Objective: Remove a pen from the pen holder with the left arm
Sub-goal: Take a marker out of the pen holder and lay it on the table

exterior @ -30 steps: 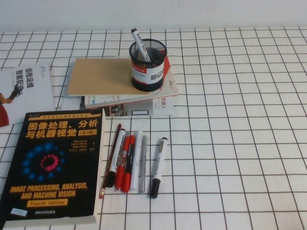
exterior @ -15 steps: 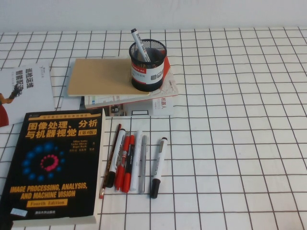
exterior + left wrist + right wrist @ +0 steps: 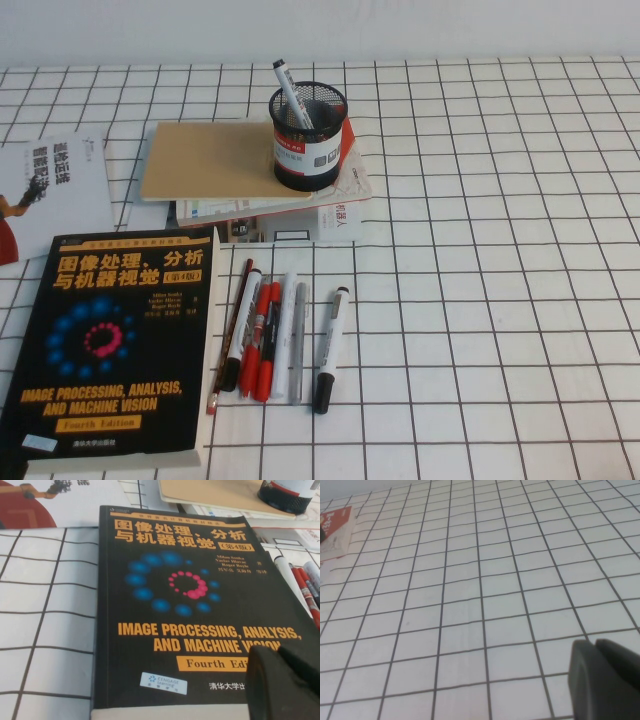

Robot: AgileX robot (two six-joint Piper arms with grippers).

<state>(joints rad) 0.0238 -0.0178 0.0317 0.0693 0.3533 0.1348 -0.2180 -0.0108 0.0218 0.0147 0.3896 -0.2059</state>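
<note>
Left gripper [image 3: 278, 655] hangs low over the near end of the black textbook [image 3: 195, 610], fingers pressed together (nothing held between them). The pen [image 3: 291, 92] leans in the black mesh pen holder [image 3: 308, 150], cap end down. The holder stands on a brown board [image 3: 210, 160] beyond the book, well apart from that gripper. Right gripper [image 3: 596, 647] sits low over the bare checked cloth [image 3: 470, 580], fingers likewise together.

Bright, even, diffuse light with only faint, soft shadows
</note>
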